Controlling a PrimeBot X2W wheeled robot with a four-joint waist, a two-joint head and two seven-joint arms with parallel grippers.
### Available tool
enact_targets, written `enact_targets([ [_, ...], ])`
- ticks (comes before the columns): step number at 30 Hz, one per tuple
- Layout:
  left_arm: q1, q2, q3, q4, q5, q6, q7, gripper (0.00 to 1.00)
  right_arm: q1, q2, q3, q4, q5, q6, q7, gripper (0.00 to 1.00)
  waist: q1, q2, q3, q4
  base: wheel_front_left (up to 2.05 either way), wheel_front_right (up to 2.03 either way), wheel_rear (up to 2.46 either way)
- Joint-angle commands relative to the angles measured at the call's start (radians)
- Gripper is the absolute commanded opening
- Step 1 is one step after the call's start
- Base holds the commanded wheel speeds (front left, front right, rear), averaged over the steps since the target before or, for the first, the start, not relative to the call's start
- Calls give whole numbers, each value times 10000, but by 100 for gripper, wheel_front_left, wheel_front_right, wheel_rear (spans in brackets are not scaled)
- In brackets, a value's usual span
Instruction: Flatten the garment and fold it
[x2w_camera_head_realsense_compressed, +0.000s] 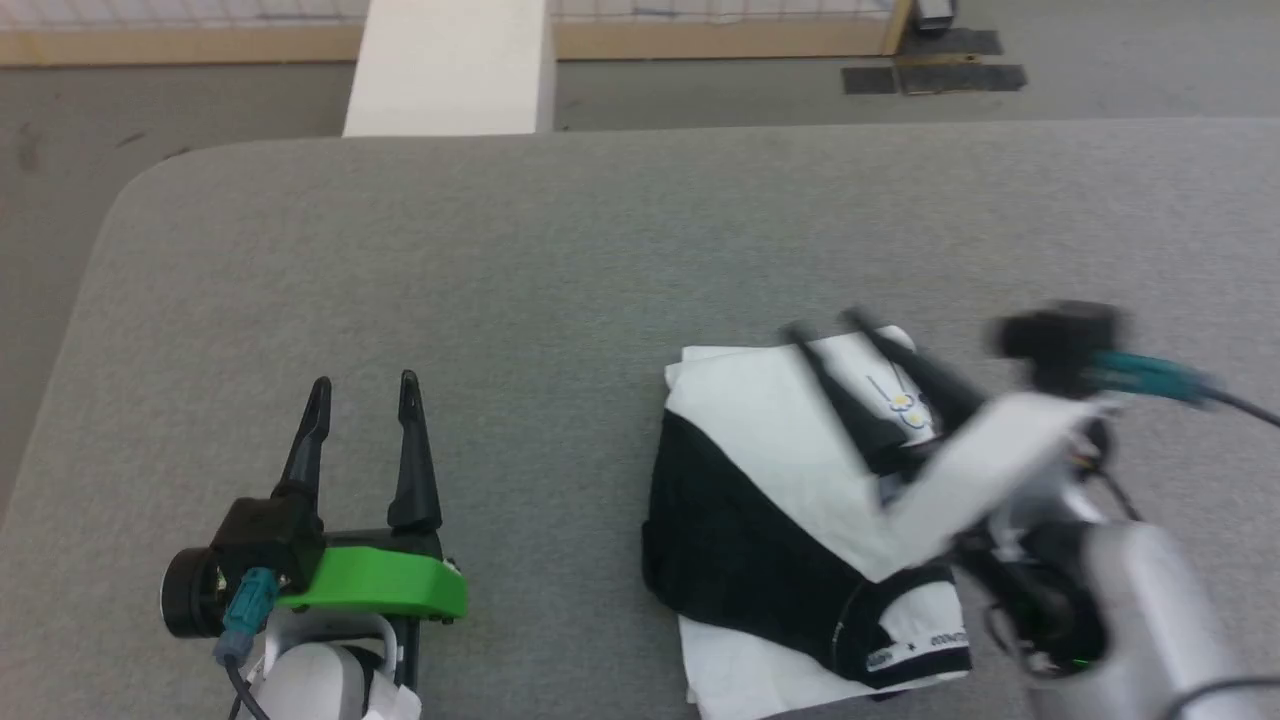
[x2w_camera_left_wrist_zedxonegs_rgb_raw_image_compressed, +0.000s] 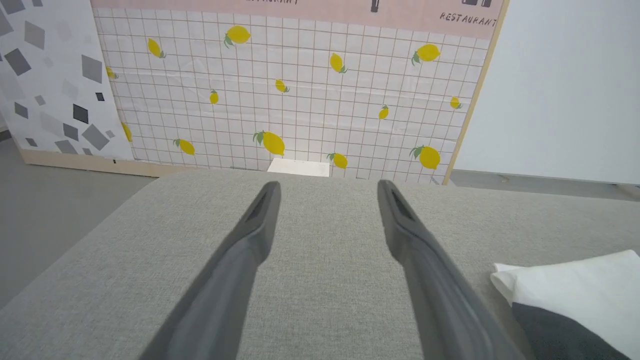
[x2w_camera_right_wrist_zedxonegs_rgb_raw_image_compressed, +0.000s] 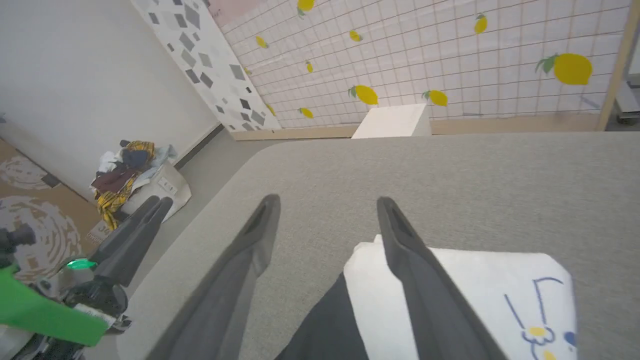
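The garment (x2w_camera_head_realsense_compressed: 770, 480) lies folded into a compact block on the grey table, white with a black sleeve across it and a small print with yellow (x2w_camera_head_realsense_compressed: 905, 405) near its far right. It also shows at the lower right of the left wrist view as the garment (x2w_camera_left_wrist_zedxonegs_rgb_raw_image_compressed: 575, 295), and under my fingers in the right wrist view as the garment (x2w_camera_right_wrist_zedxonegs_rgb_raw_image_compressed: 475, 300). My right gripper (x2w_camera_head_realsense_compressed: 828, 325) hovers open over the garment's far edge, blurred, holding nothing. My left gripper (x2w_camera_head_realsense_compressed: 365, 392) stands open above bare table to the garment's left, apart from it.
The grey padded table (x2w_camera_head_realsense_compressed: 500, 280) has a rounded far-left corner. A white block (x2w_camera_head_realsense_compressed: 450, 65) stands beyond its far edge, before a lemon-print wall (x2w_camera_left_wrist_zedxonegs_rgb_raw_image_compressed: 300, 90). A heap of clothes in a box (x2w_camera_right_wrist_zedxonegs_rgb_raw_image_compressed: 130, 175) sits on the floor off the table's left side.
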Motion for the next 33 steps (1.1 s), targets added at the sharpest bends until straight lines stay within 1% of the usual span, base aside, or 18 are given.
enact_targets([
  [1, 65, -22, 37, -41, -2, -55, -36, 100, 275, 21, -427, -125, 391, -13, -429, 100, -1, 0, -253, -362, 0, 0, 0],
  [2, 89, -22, 54, -60, 1, -71, -36, 100, 407, 44, -803, -211, 616, -13, -787, 100, -1, 0, -284, -440, 0, 0, 0],
  [4, 108, -22, 75, -101, -1, -78, -36, 100, 661, 63, -1421, -204, 699, -13, -1255, 100, -1, 0, -333, -583, 0, 0, 0],
  [6, 108, -22, 73, -134, -25, -68, -36, 100, 920, 79, -2036, -20, 771, -13, -1561, 100, -1, 0, -355, -690, 0, 0, 0],
  [10, 43, -22, 47, -145, -67, -68, -36, 100, 1322, 100, -2909, 681, 1445, -13, -1653, 100, -1, 0, -337, -795, 0, 0, 0],
  [13, -23, -22, 52, -141, -92, -91, -36, 100, 1478, 104, -3175, 1436, 2165, -13, -1457, 100, -1, 0, -300, -830, 0, 0, 0],
  [16, -70, -22, 29, -155, -152, -84, -36, 100, 1500, 105, -3196, 2286, 2863, -13, -1005, 100, -1, 0, -249, -813, 0, 0, 0],
  [22, -105, -22, 58, -159, -332, -14, -36, 100, 1153, 107, -2800, 3521, 3934, -13, 220, 100, -1, 0, -160, -682, 0, 0, 0],
  [26, -107, -22, 21, -226, -475, 32, -36, 100, 791, 107, -2579, 4317, 4176, -13, 937, 100, -1, 0, -91, -550, 0, 0, 0],
  [30, -133, -22, -41, -273, -559, 33, -36, 100, 359, 107, -2464, 5186, 4118, -13, 1443, 100, -1, 0, -30, -395, 0, 0, 0],
  [33, -107, -22, -42, -295, -572, 47, -36, 100, 63, 108, -2258, 5737, 4290, -13, 1869, 100, -1, 0, -20, -309, 0, 0, 0],
])
